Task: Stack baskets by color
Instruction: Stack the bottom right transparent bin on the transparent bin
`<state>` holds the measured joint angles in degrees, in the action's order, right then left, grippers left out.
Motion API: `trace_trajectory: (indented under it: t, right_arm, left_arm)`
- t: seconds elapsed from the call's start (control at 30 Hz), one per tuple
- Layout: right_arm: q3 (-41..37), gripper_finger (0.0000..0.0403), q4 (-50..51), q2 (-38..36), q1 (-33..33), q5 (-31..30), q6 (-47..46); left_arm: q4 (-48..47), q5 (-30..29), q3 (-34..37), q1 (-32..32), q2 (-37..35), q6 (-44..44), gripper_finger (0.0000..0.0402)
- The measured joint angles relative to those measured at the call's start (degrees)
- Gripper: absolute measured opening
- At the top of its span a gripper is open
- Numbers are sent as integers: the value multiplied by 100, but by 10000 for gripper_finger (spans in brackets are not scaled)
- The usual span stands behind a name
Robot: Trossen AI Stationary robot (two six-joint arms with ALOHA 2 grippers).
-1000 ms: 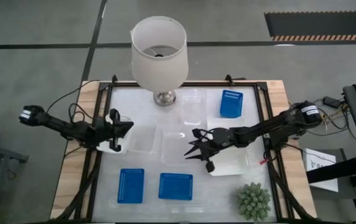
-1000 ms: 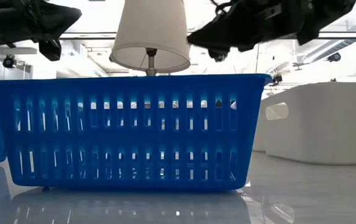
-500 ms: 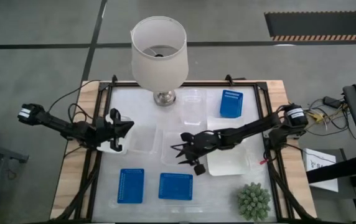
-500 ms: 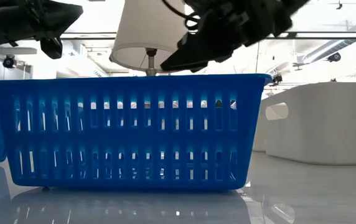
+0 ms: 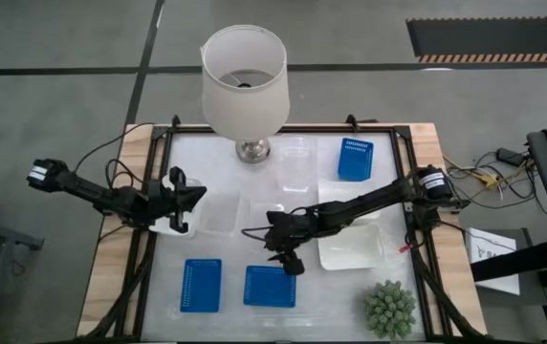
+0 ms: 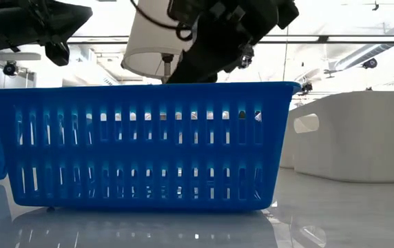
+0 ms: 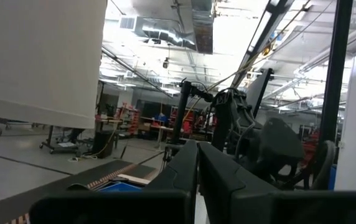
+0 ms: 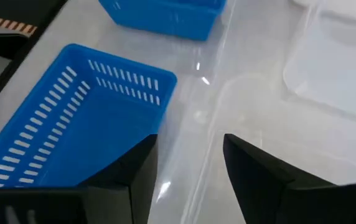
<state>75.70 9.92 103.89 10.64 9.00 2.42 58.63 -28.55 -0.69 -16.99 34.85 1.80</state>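
Right tool (image 5: pixel 275 250) low over tabletop (image 5: pixel 226 153) centre, fingers apart, nothing between them; wrist view puts one finger over the near wall of front-middle blue basket (image 5: pixel 270 286), the other over bare tabletop beside it. Judged step: rim grasp on that basket. Risks: descent off the wall line, with the inner finger landing on the plain base or the outer one scraping the glossy top and shoving the light basket toward the front edge; a thin-wall pinch likely to tilt or slip on lift; clear basket (image 5: pixel 272 225) close behind the tool, easy to clip with the wrist. Left tool (image 5: pixel 180 199) at left side of tabletop, fingers together, held high above white basket (image 5: pixel 180 218), nothing between them. Lamp (image 5: pixel 244 72) at rear, a hazard on any high swing toward rear blue basket (image 5: pixel 355 159). Containers: front-left blue basket (image 5: pixel 201 285), front-middle and rear blue all separate, all empty, none nested. White tray (image 5: pixel 352 247) at right, empty. Clear baskets hard to count; one at rear (image 5: pixel 295 158), one left of centre (image 5: pixel 218 214), contents none seen. Plant (image 5: pixel 389 308) at front right, clear of the work.
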Motion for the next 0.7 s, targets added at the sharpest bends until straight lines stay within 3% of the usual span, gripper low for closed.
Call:
trace_trajectory:
  t: [0.27, 0.7]
  right_arm:
    - [96, 176, 192, 121, -3, -630, -398]
    - [56, 176, 191, 345, 12, -603, -395]
  left_arm:
    - [-4, -1, 0, 0, 0, -2, 0]
    - [-2, 2, 0, 0, 0, -2, 0]
